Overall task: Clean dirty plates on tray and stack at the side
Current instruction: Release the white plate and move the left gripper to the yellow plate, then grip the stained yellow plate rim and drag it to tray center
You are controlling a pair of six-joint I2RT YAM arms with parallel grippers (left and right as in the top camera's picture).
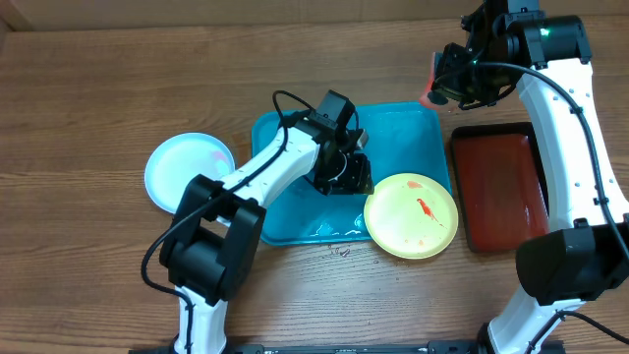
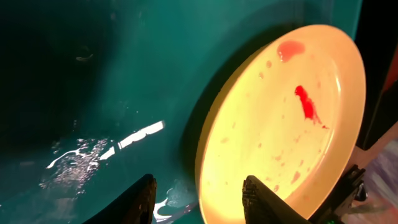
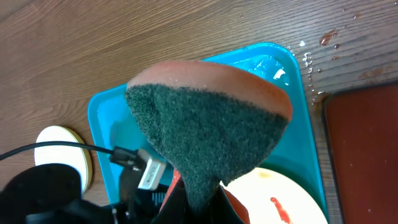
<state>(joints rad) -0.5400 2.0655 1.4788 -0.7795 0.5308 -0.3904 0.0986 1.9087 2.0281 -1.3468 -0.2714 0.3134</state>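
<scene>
A pale yellow plate [image 1: 411, 215] smeared with red sauce lies on the front right corner of the teal tray [image 1: 295, 216], overhanging its rim. It also shows in the left wrist view [image 2: 280, 124]. My left gripper [image 2: 199, 199] is open low over the tray, its right finger over the plate's near edge. It shows in the overhead view [image 1: 346, 172]. My right gripper [image 3: 199, 205] is shut on a sponge [image 3: 208, 118] with a green scouring face, held high above the tray's back right corner [image 1: 437, 84]. A light plate [image 1: 187, 169] sits on the table left of the tray.
A dark red-brown tray [image 1: 499, 187] with a black rim lies right of the teal tray. Water glistens on the teal tray floor [image 2: 81, 162]. Drops of water and sauce lie on the wood [image 3: 326, 38] behind the trays.
</scene>
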